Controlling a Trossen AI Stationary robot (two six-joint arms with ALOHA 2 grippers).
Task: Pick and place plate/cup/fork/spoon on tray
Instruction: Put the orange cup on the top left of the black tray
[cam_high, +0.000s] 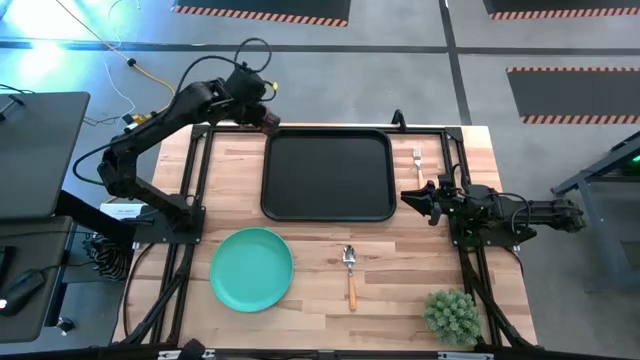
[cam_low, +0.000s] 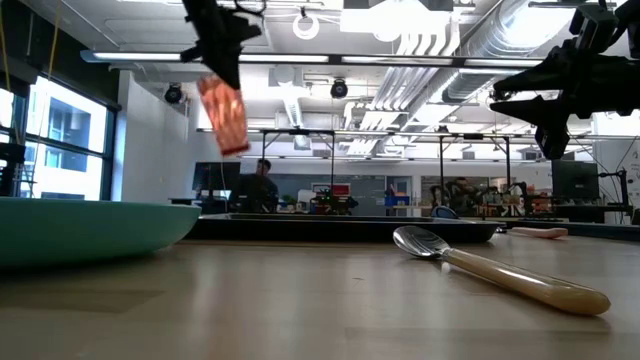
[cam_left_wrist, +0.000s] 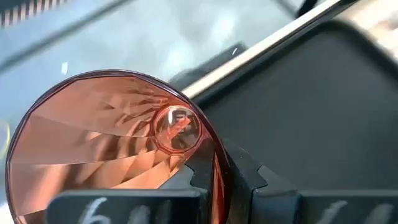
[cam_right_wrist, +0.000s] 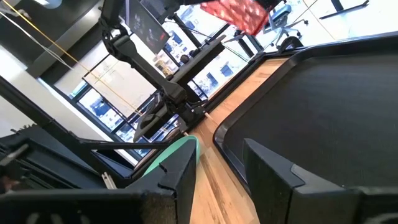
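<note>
My left gripper (cam_high: 262, 112) is shut on the translucent red cup (cam_low: 222, 112), held in the air above the far left corner of the black tray (cam_high: 327, 175). The cup also shows in the left wrist view (cam_left_wrist: 112, 143) and the right wrist view (cam_right_wrist: 239, 14). The turquoise plate (cam_high: 251, 268) lies flat on the table, near-left of the tray. The spoon (cam_high: 349, 270) lies near the tray's near edge. The fork (cam_high: 418, 163) lies on the table just right of the tray. My right gripper (cam_high: 412, 198) is open and empty, held well up in the air, just right of the tray's right edge. My left gripper holds the cup by its rim wall (cam_left_wrist: 216, 177), one finger inside the cup and one outside. The fingers come from above, pointing down. The cup hangs below them, tilted, lifted clear of the table and the tray.
A small green plant (cam_high: 451, 315) stands at the near right corner of the table. Black frame rails (cam_high: 190, 180) run along both sides of the table. Bare wood lies between the plate and the spoon.
</note>
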